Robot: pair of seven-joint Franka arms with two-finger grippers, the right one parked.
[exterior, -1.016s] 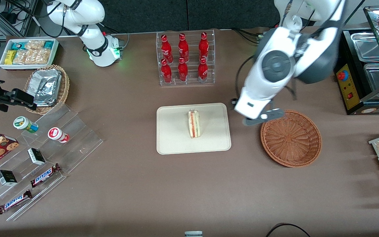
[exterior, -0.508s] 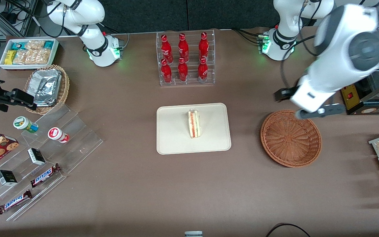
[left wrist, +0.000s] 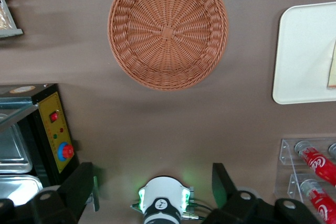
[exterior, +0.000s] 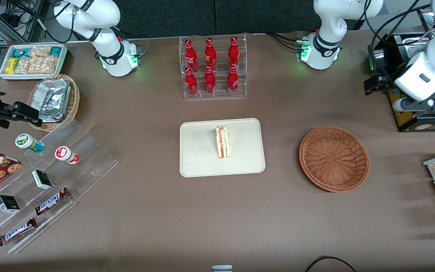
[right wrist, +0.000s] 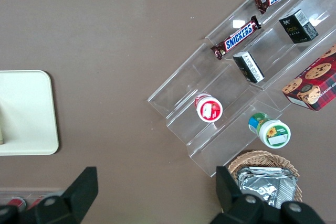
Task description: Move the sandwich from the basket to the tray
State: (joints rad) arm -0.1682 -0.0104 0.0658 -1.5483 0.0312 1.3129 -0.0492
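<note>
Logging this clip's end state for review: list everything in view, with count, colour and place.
sandwich: 1, white with red-green filling, on the tray
tray: 1, cream, table centre
basket: 1, reddish-brown, empty, toward the working arm's end
cola bottles: 6, red, in a clear rack farther from the camera than the tray
foil packets: silver, in a tan basket toward the parked arm's end
chocolate bars: 2, brown, on clear steps
gripper: 1, black, open, raised above the table beside the black appliance

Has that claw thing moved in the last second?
Yes. The gripper was over the basket's rim nearest the tray; it has swung off toward the working arm's end, empty, fingers open, by the black box.
</note>
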